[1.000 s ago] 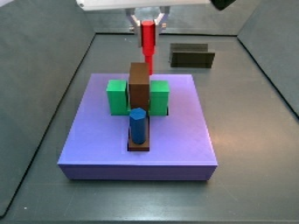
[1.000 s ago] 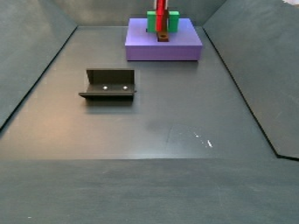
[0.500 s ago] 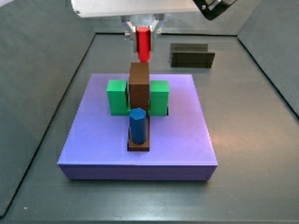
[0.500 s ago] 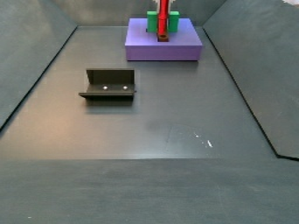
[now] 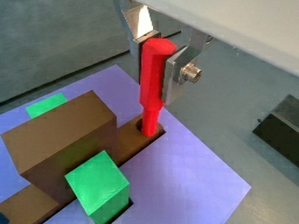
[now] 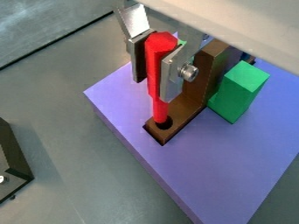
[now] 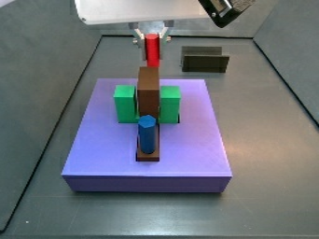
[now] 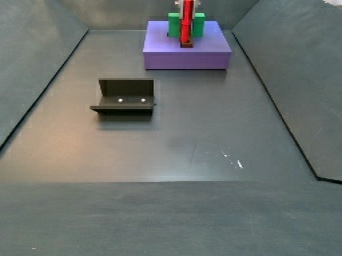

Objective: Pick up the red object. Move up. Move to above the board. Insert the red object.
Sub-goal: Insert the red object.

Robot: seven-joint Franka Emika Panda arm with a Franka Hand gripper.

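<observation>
My gripper [image 5: 158, 66] is shut on the red object [image 5: 153, 83], a thin upright bright-red peg. The peg's lower tip hangs just above the round hole at the end of the brown strip [image 5: 138, 140] on the lavender board [image 5: 198, 166]. Both wrist views show this; the peg [image 6: 158, 79] is not yet in the hole [image 6: 160, 128]. In a side view the gripper [image 7: 152, 37] hangs over the board's far end [image 7: 187, 149], with the peg [image 7: 152, 49] behind the tall brown block [image 7: 148, 93]. It also shows at the far end in a side view [image 8: 187, 18].
Green blocks [image 7: 125, 103] flank the brown block. A blue peg [image 7: 145, 133] stands in the strip's near end. The dark fixture [image 8: 124, 97] stands on the grey floor, apart from the board [image 8: 187, 58]; it also shows in a side view [image 7: 204, 61].
The gripper has moved down with the red object; the peg's lower end has gone down behind the brown block toward the strip's hole.
</observation>
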